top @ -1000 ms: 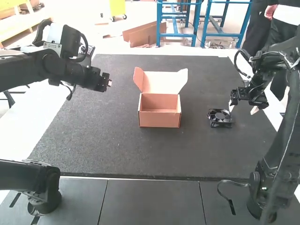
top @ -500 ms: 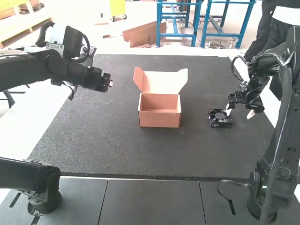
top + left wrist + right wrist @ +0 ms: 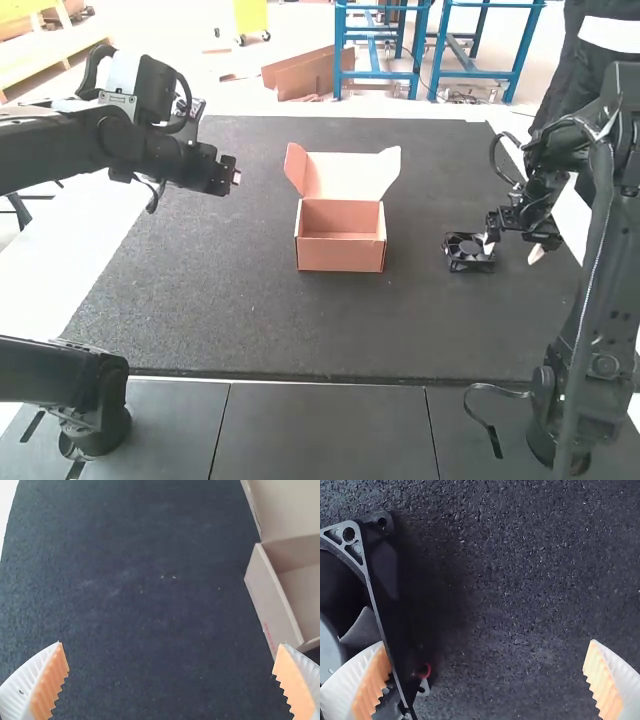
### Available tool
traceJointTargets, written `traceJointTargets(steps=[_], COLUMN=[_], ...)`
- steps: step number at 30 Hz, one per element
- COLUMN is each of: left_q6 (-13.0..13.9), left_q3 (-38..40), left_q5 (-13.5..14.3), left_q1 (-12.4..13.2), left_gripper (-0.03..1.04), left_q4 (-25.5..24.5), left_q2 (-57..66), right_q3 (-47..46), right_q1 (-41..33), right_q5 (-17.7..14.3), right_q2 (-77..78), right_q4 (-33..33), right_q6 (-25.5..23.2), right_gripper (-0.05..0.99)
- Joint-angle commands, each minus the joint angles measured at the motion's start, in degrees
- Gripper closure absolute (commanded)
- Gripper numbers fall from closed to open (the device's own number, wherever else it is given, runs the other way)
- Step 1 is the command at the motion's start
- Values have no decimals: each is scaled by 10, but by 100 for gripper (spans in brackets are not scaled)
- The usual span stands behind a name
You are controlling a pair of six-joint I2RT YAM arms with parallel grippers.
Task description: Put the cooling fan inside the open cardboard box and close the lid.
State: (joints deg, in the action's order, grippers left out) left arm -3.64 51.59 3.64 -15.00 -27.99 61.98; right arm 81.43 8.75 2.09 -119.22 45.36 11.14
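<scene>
The open cardboard box (image 3: 340,237) stands mid-mat, its lid (image 3: 345,170) upright at the back and its inside empty. A black cooling fan (image 3: 470,252) lies flat on the mat to its right. My right gripper (image 3: 512,247) is low at the fan's right edge, open. In the right wrist view one pad (image 3: 369,681) rests against the fan's frame (image 3: 380,595) and the other pad (image 3: 600,672) is over bare mat. My left gripper (image 3: 226,174) hovers open left of the box, whose side wall (image 3: 272,607) appears in the left wrist view past the orange pads (image 3: 49,676).
The black mat (image 3: 200,280) covers the table, with bare room around the box and the fan. Its right edge (image 3: 570,250) runs close behind my right gripper. A person stands beyond the far right corner.
My right gripper has dropped and edged in against the fan's right side. The left arm has hardly moved. Box and fan lie where they were.
</scene>
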Motion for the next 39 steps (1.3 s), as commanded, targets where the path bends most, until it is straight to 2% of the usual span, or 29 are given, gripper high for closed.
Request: traceJointTargets(steps=[1, 3, 9, 10, 14, 19, 24, 27, 30, 39], left_q6=[7, 7, 8, 9, 9, 10, 14, 14, 14, 14], left_q3=[23, 25, 28, 29, 29, 28, 27, 25, 20, 2], left_q5=[4, 4, 4, 4, 4, 5, 5, 5, 5, 6], left_q1=[1, 1, 1, 1, 2, 1, 1, 1, 1, 1], left_gripper=[4, 4, 4, 4, 4, 4, 4, 4, 4, 4], left_q4=[4, 3, 2, 2, 1, 5, 10, 9, 10, 21], left_q2=[0, 0, 0, 0, 0, 0, 0, 0, 0, -5], right_q3=[15, 15, 15, 16, 33, 74, 83, 81, 79, 80], right_q1=[4, 5, 3, 3, -2, 0, -2, -2, -6, -124], right_q5=[-15, -9, 55, 60, 77, 100, 110, 138, 150, 157], right_q2=[-16, -22, -32, -32, -33, -10, 77, 121, 169, 296], right_q4=[1, 0, 0, 0, 7, 48, 56, 89, 126, 138], right_q6=[-1, -1, -24, -40, -71, -67, -74, -74, -81, -231], right_gripper=[8, 21, 93, 95, 95, 95, 94, 94, 94, 94])
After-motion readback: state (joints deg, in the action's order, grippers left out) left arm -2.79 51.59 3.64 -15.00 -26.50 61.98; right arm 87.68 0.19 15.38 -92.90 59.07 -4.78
